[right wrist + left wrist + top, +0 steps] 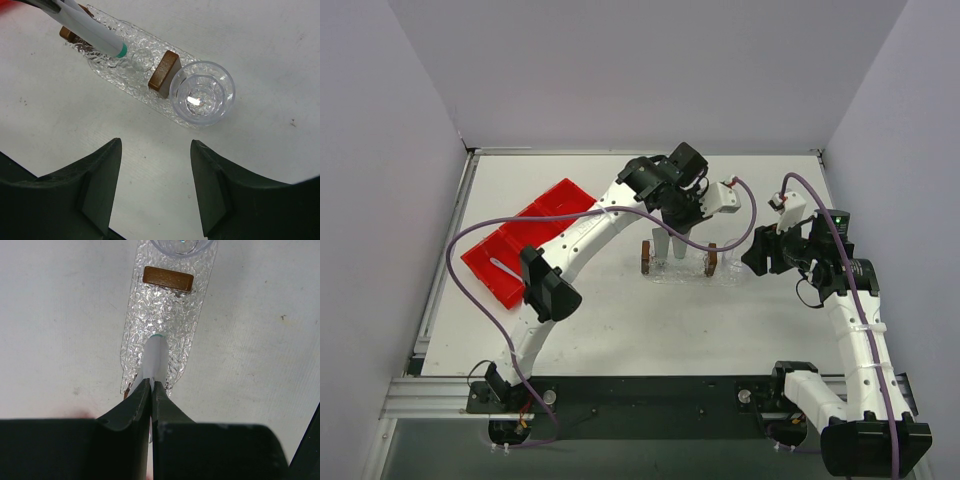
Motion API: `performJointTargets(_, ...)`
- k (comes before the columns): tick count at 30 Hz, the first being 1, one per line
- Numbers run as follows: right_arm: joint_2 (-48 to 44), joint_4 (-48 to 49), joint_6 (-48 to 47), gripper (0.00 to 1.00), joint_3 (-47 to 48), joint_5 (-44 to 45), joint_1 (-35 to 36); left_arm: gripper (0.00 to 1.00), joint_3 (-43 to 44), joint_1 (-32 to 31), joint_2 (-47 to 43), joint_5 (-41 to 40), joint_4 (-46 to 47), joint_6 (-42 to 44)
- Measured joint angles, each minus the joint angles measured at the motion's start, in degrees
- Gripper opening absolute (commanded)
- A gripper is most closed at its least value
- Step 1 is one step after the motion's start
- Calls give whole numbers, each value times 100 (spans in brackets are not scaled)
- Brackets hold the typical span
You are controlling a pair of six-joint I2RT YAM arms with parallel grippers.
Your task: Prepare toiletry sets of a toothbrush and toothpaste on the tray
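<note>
L gripper (151,383) pinched tight on toothpaste (155,357) tube, cap end over textured tray (150,315), R gripper (156,150) jaws apart, empty, hovering nr clear cup (202,94)

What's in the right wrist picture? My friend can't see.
A white toothpaste tube with a teal cap hangs tilted over a clear bumpy plastic tray, with a clear round cup at its end. The right end effector is open below.

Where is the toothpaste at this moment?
The toothpaste is held in the left gripper, bottom centre of the left wrist view; its capped tip hangs over the tray between the two brown blocks.
</note>
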Motion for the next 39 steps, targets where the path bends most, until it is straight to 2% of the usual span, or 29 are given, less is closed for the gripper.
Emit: performJointTargets(39, 0, 0, 0, 52, 0, -4, -70, 0, -35, 4, 109, 9, 107, 26)
